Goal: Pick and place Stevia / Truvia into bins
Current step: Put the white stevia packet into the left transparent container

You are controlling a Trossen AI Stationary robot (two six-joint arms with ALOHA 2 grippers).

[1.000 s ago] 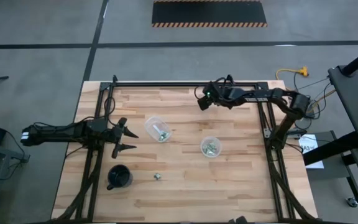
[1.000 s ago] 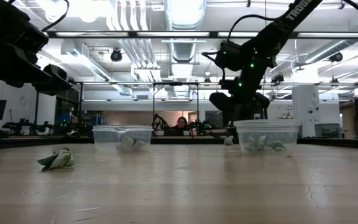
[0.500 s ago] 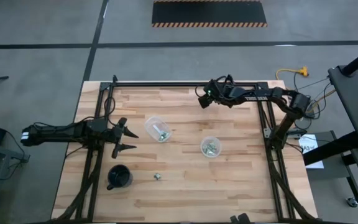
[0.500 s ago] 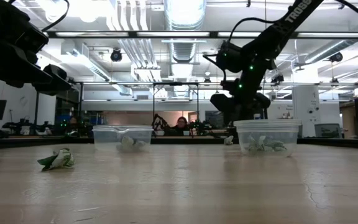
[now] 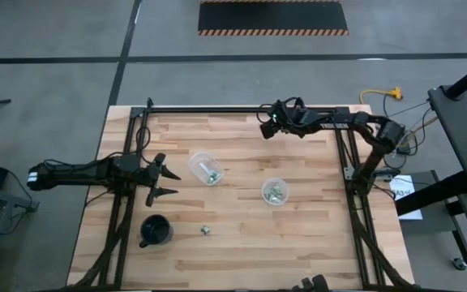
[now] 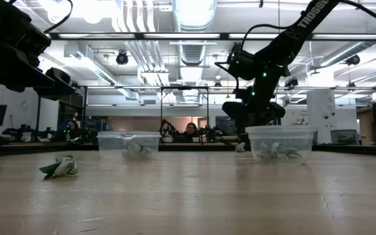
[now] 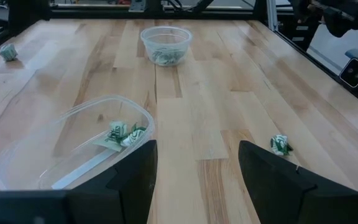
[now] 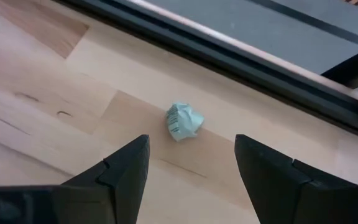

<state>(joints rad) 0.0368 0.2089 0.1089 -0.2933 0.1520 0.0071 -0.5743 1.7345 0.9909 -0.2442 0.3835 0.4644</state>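
Two clear bins stand mid-table, one [image 5: 206, 168] nearer the left arm, one [image 5: 275, 191] to its right; both hold crumpled green-and-white Stevia packets [image 7: 122, 134]. One loose packet [image 5: 205, 230] lies on the wood toward the near edge. Another [image 8: 185, 121] lies by the table's far rail. My right gripper [image 8: 188, 162] hovers open over that far packet, a finger on either side of it in its wrist view, touching nothing. My left gripper [image 5: 169, 180] waits open at the table's left side, just left of the nearer bin [image 7: 73, 152].
A black cup [image 5: 156, 231] stands near the left near corner, left of the loose packet. A black frame rail [image 8: 241, 59] runs along the far edge just beyond the far packet. Bare wood [image 5: 298, 243] spreads across the near right part of the table.
My right gripper has drifted a little toward the table's far edge, staying open above the far packet. The left arm, bins and packets have kept still.
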